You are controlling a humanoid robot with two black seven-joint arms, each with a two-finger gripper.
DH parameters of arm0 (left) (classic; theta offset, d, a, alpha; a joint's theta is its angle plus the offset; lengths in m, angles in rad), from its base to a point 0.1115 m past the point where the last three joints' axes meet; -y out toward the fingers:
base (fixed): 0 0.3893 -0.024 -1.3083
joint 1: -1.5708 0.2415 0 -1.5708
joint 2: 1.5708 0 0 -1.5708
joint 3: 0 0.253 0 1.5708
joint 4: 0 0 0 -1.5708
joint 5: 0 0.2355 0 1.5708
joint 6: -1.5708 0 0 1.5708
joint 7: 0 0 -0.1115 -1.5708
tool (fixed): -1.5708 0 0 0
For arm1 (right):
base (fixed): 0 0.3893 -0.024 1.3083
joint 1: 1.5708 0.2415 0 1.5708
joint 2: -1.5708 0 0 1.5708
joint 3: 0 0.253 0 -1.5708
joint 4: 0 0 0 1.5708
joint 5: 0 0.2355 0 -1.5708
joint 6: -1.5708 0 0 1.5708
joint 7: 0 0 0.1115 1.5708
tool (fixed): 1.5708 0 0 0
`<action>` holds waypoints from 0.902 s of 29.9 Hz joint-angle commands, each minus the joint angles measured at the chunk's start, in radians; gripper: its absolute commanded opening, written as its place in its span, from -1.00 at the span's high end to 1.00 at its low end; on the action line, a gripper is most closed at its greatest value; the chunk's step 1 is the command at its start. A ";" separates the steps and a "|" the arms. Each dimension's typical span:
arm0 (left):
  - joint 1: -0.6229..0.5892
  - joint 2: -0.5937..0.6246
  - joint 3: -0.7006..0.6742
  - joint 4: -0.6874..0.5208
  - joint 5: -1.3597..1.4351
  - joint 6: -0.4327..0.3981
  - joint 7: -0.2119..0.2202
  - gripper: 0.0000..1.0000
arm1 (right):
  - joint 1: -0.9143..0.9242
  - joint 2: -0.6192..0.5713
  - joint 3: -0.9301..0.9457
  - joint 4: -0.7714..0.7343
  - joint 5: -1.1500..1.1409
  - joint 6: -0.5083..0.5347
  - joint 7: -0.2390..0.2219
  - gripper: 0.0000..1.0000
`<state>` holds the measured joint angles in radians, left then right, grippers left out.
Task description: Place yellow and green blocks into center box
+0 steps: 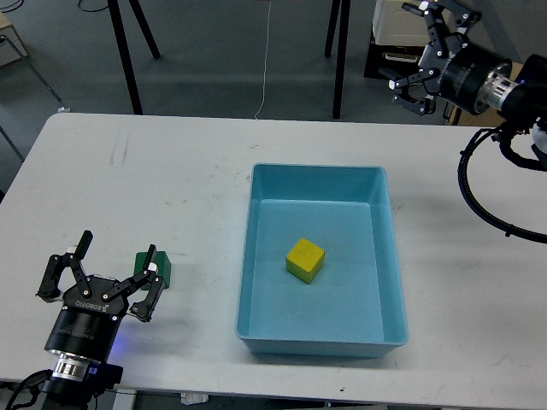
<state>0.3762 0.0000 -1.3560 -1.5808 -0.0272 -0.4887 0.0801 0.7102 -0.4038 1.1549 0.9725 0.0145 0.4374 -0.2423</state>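
Observation:
A yellow block (305, 260) lies on the floor of the light blue center box (256, 256) on the white table. A green block (162, 266) sits on the table left of the box. My left gripper (114, 266) is open at the front left, its fingers well above the table, not holding the green block. My right gripper (425, 54) is open and empty, raised high at the back right, well away from the box.
Black stand legs (340, 60) and a white cable (267, 60) are on the floor behind the table. A cardboard box (504, 94) and a white and black case (402, 43) sit at the back right. The right arm's black cable (479, 205) loops over the table.

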 commanded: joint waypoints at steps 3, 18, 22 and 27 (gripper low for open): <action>-0.002 0.000 -0.012 0.002 0.000 0.000 -0.002 -1.00 | -0.311 -0.024 0.291 0.101 0.245 0.051 -0.002 -0.97; -0.013 0.000 -0.023 0.001 -0.005 0.000 -0.003 -1.00 | -1.143 0.321 0.552 0.626 0.300 0.051 -0.002 -0.97; -0.016 0.000 -0.046 0.001 -0.013 0.000 -0.003 -1.00 | -1.193 0.364 0.537 0.657 0.297 0.051 -0.002 -0.97; -0.072 0.000 -0.109 0.021 -0.019 0.000 -0.003 -1.00 | -1.212 0.318 0.562 0.660 0.297 0.051 -0.002 -0.97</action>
<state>0.3480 -0.0001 -1.4284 -1.5796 -0.0406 -0.4887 0.0764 -0.4920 -0.0527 1.7032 1.6284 0.3116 0.4888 -0.2440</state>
